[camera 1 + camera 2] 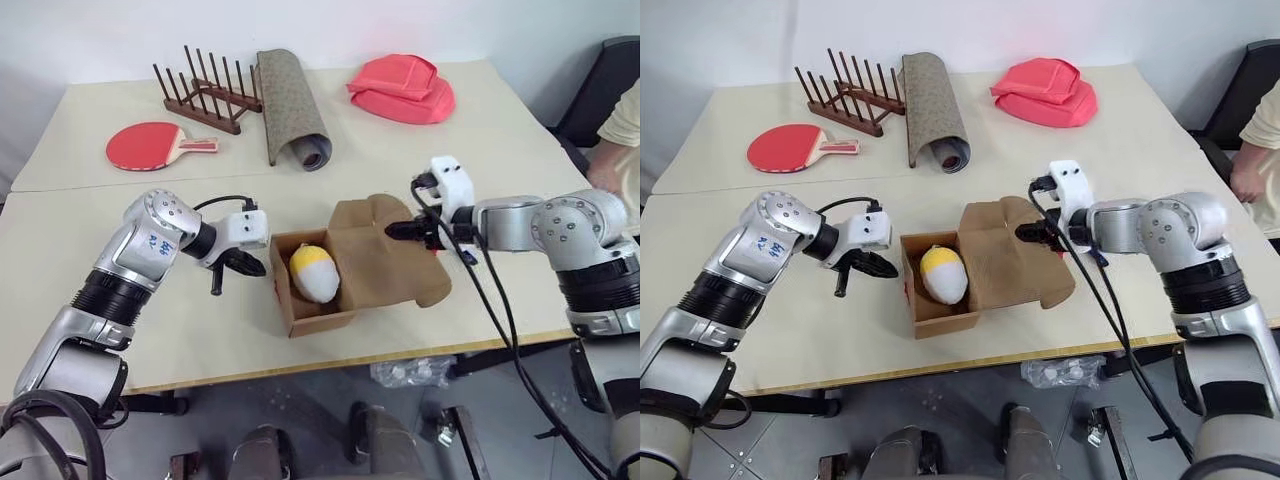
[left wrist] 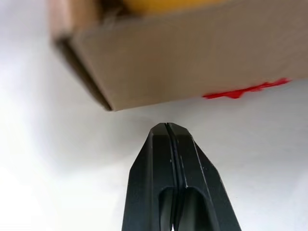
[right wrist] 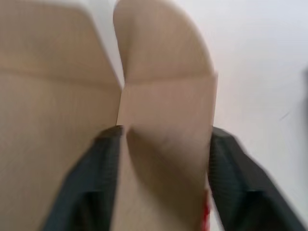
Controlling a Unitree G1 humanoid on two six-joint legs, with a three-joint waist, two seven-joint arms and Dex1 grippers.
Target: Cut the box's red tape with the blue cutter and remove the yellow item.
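Small brown cardboard box [image 1: 330, 285] open on the table, round yellow-and-white item [image 1: 313, 272] inside. Left gripper [image 1: 240, 266] nearer, fingers pressed together, empty, just beside the box wall. Right gripper [image 1: 400, 231] spread over the flap, probably not gripping.

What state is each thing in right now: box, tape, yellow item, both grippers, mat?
box: open, lid folded back toward the right gripper.
red tape: a strip on the box's outer wall.
yellow item: inside the box.
left gripper: shut, empty, just outside the box wall.
right gripper: open, fingers either side of a lid flap.
mat: partly rolled.
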